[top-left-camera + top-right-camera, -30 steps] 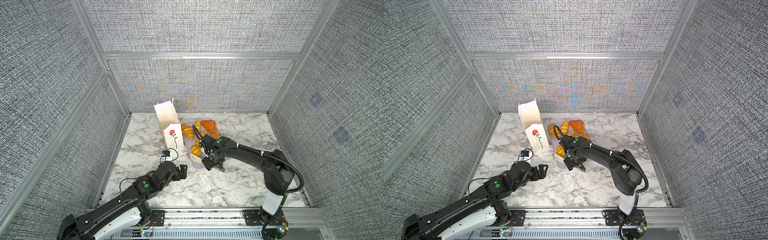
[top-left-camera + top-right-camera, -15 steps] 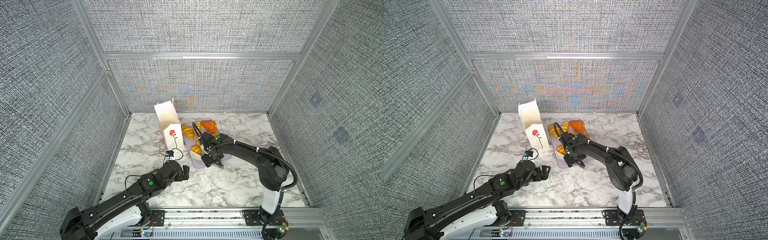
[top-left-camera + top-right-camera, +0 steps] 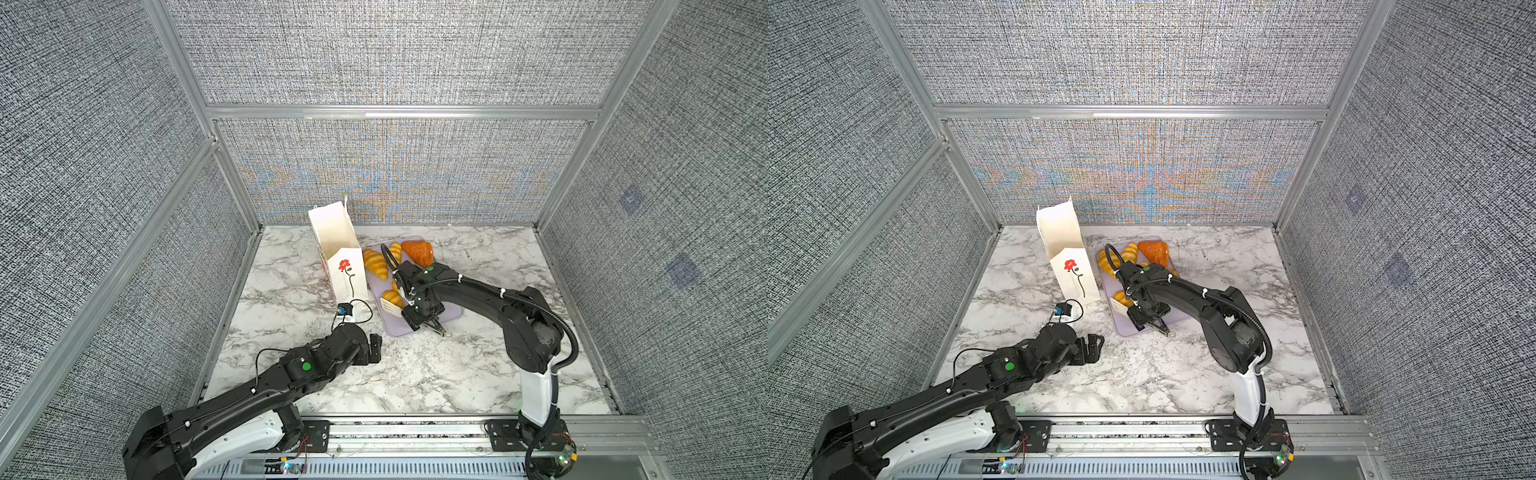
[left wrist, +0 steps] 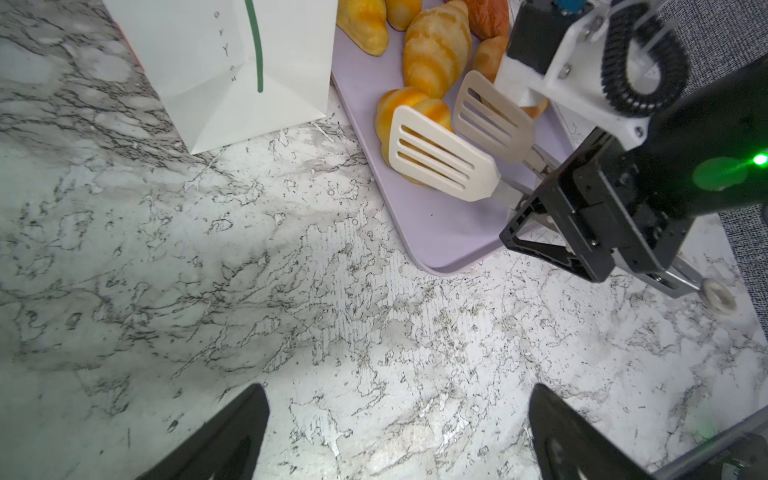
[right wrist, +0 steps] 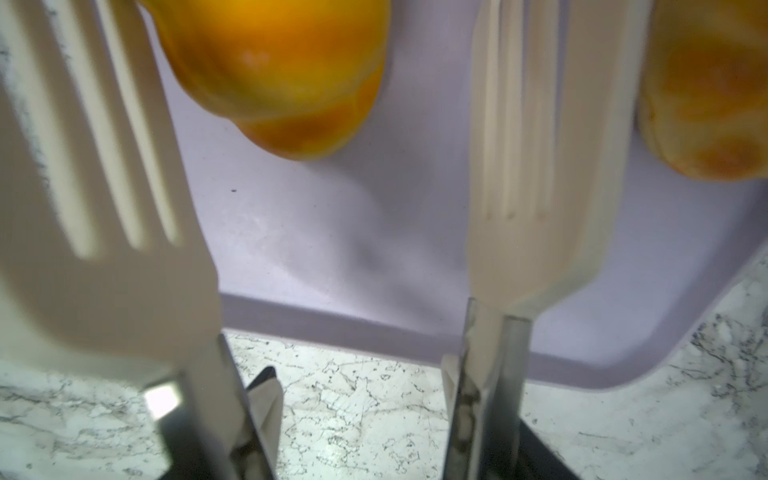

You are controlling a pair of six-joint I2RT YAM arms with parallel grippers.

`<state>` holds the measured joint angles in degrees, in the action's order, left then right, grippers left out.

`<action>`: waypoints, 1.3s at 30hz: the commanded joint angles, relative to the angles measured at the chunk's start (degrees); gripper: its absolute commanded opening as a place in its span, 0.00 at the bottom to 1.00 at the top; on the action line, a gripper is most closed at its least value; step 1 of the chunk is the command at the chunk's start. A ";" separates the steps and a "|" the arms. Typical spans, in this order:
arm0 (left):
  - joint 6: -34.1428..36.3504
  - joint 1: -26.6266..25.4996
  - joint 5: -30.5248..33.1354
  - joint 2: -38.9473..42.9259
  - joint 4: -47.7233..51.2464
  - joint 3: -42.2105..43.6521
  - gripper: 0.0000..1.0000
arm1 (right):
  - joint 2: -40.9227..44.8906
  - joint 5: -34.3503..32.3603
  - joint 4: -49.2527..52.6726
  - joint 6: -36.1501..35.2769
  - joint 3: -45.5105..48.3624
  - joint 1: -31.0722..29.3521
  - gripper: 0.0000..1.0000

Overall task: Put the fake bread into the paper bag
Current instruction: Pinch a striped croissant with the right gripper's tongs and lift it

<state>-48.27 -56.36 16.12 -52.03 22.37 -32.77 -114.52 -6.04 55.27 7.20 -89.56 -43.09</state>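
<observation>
1. The paper bag (image 3: 338, 257) is white, printed with a red flower on a dark stem.
2. The bread (image 3: 375, 263) is glossy golden yellow with paler stripes; one piece (image 3: 419, 252) is darker orange-brown.
3. The tray (image 4: 440, 232) is plain lilac.
4. The tongs (image 4: 440, 160) are cream, with slotted heads.
5. The table (image 3: 415, 365) is white marble veined grey.
6. The walls (image 3: 395, 54) are grey woven cloth.
</observation>
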 commanded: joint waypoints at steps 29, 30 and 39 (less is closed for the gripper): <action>-3.89 -4.73 7.99 -2.00 -1.61 -2.79 0.99 | 12.68 5.98 0.40 -5.02 7.93 3.24 0.41; -3.93 -4.88 8.33 -1.87 -1.92 -2.74 0.99 | 13.39 6.55 0.17 -5.17 8.06 3.41 0.41; -1.16 -5.87 10.14 -3.32 -3.74 -4.45 0.99 | 19.56 9.43 -1.90 -4.64 9.69 4.51 0.41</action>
<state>-51.40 -62.06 24.21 -55.02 20.10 -36.34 -96.33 1.93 54.85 2.48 -79.85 -38.65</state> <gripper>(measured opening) 0.993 0.410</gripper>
